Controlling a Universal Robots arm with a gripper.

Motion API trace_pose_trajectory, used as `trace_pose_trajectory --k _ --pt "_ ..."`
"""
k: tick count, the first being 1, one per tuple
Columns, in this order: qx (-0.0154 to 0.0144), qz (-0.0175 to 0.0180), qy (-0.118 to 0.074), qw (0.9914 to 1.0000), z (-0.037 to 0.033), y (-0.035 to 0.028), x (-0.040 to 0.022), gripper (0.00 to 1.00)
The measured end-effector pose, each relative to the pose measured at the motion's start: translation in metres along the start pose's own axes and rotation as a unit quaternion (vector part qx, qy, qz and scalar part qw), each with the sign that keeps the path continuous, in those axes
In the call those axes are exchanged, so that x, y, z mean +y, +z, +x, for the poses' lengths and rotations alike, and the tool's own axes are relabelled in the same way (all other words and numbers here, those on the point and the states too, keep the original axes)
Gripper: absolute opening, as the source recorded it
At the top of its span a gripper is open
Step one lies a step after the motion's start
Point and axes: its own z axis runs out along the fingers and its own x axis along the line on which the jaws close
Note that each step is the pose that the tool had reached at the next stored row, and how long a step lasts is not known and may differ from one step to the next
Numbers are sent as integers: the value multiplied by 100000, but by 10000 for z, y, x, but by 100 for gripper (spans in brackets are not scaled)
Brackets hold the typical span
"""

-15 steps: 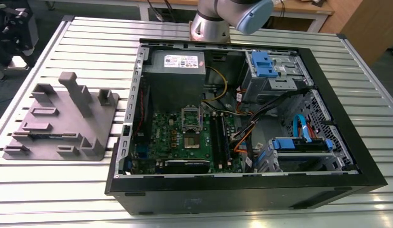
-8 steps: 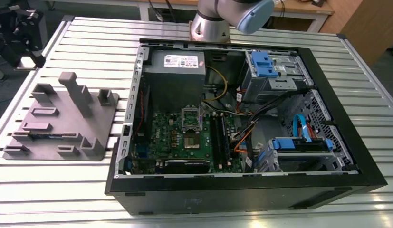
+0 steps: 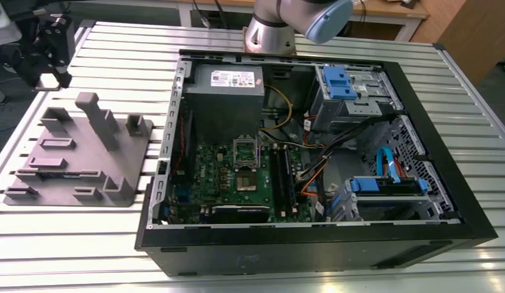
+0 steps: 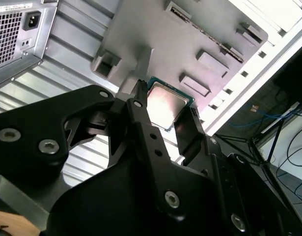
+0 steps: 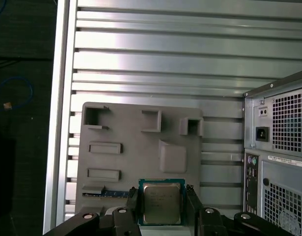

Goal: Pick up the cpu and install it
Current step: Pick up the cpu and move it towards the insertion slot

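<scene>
Looking along the wrist, we see the pincer [image 5: 162,191] pinching the cpu [image 5: 162,204] by two opposite edges, one black finger [image 5: 133,201] on each side, with the chip's silvery top facing the camera in both wrist views. Behind the chip lies the grey moulded fixture [image 5: 126,167] with its pockets and raised blocks; the chip hangs clear of it. The fixture rests on the ribbed aluminium desk [image 5: 155,64]. Just beside it stands the open computer case [image 3: 276,253], and in the exterior view the fixture sits at nine o'clock from that case. Inside the case we find the green motherboard [image 3: 223,174] toward seven o'clock. On it is the socket [image 3: 250,182], with its shiny hinged frame [image 3: 245,148] swung up at twelve o'clock from it. Farther back, the grey power supply [image 3: 228,82] takes the eleven o'clock corner, and a blue drive bracket [image 3: 337,82] sits at one o'clock. Beyond the case, at twelve o'clock, rises the arm's base [image 3: 273,33].
</scene>
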Motion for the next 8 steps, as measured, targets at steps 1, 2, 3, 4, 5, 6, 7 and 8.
trace_pose_trajectory --k 1,2,3,4,5,6,7,8 --pt "7 1 2 100000 -18 0 0 47" --pt "6 3 2 100000 -36 1 -1 47" --pt "5 3 0 100000 -55 2 -1 47" --pt "5 2 2 100000 -74 3 -2 47" --pt "5 1 1 100000 -93 4 -2 47" --pt "5 3 2 100000 -113 5 -3 47" --pt "1 0 1 100000 -136 7 -3 47" --pt "6 2 -2 100000 -158 8 -4 47"
